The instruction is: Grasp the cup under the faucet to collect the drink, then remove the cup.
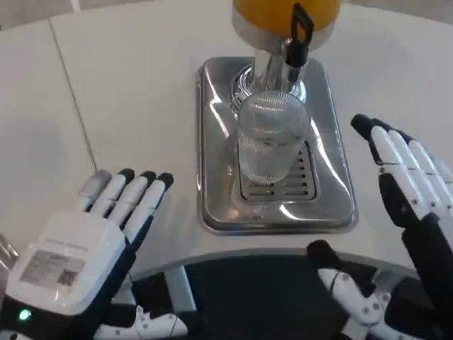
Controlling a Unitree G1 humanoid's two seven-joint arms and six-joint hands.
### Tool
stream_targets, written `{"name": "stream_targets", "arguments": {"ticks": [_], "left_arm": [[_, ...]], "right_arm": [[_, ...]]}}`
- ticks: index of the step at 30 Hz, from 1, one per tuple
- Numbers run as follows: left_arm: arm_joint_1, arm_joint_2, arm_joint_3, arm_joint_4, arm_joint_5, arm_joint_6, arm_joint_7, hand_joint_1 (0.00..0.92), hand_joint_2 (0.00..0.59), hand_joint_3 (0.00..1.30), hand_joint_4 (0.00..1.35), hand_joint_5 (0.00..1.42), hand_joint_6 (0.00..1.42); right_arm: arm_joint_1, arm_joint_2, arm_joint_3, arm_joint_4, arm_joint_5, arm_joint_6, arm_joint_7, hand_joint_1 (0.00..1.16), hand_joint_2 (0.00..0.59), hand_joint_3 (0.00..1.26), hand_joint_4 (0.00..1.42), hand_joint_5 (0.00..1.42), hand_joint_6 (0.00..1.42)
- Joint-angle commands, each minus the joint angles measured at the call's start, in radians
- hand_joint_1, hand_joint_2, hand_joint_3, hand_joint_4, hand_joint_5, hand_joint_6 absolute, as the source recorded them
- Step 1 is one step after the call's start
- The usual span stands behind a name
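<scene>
Item: ribbed clear cup (271, 138), upright on the drip tray (333, 205) grille under the faucet (296, 44) to catch the drink; my right hand (410, 195), fingers spread, flanks it ungrasped; left hand (85, 251) waits open above the near-left bench (127, 92).

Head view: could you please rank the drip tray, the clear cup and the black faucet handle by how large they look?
1. Drip tray, largest.
2. Clear cup, standing on the tray's grate.
3. Black faucet handle, smallest; it sits higher, nearer the camera, yet looks smallest.

Clear ribbed cup (270, 138) (empty, upright) stands under the faucet (297, 44).
</scene>
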Motion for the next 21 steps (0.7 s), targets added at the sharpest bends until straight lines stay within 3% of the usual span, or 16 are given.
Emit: {"name": "stream_targets", "arguments": {"ticks": [1, 3, 7, 15, 21], "left_arm": [[0.056, -0.026, 0.011, -0.017, 0.016, -0.018, 0.043, 0.000, 0.013, 0.00, 0.00, 0.00, 0.00], [0.070, -0.036, 0.006, -0.021, 0.016, -0.023, 0.047, 0.000, 0.017, 0.00, 0.00, 0.00, 0.00], [0.078, -0.043, 0.002, -0.023, 0.017, -0.031, 0.048, 0.000, 0.026, 0.00, 0.00, 0.00, 0.00], [0.081, -0.043, 0.008, -0.007, -0.005, -0.050, 0.031, 0.000, 0.031, 0.00, 0.00, 0.00, 0.00], [0.093, -0.050, 0.018, -0.004, -0.008, -0.051, 0.029, 0.000, 0.035, 0.00, 0.00, 0.00, 0.01]], "right_arm": [[-0.092, 0.148, 0.091, -0.009, 0.002, 0.130, -0.017, 0.43, 0.412, 0.00, 0.00, 0.00, 0.00], [-0.122, 0.146, 0.117, -0.009, -0.006, 0.169, -0.037, 0.38, 0.447, 0.00, 0.00, 0.00, 0.00], [-0.243, 0.127, 0.164, -0.008, -0.009, 0.311, -0.042, 0.30, 0.474, 0.00, 0.00, 0.00, 0.00], [-0.560, 0.026, 0.129, 0.108, 0.085, 0.500, -0.114, 0.22, 0.479, 0.00, 0.00, 0.00, 0.00], [-0.682, -0.022, 0.117, 0.173, 0.114, 0.552, -0.127, 0.20, 0.468, 0.00, 0.00, 0.00, 0.00]]}}
